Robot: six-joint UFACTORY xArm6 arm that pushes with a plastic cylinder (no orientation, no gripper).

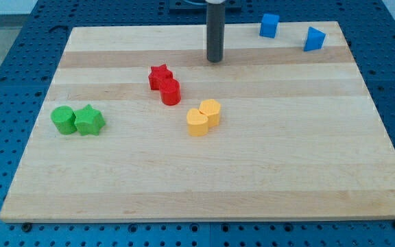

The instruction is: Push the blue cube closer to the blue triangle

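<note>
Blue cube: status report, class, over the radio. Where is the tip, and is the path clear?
My tip left of blue cube, apart. Blue triangle right of cube, gap between. Nothing in that gap.

- A red star block (159,75) touched a red cylinder block (171,92).
- Two green blocks (77,120) sat together.
- Two yellow blocks (204,117) sat together on the pale wooden bench (266,171).

I can read no text, label, brand, number or sign anywhere in this view. The wooden board (204,185) shows only plain grain, the blocks on it have bare coloured faces, my rod carries no marking that I can make out, and the blue perforated table (19,41) around the board is unmarked.
</note>
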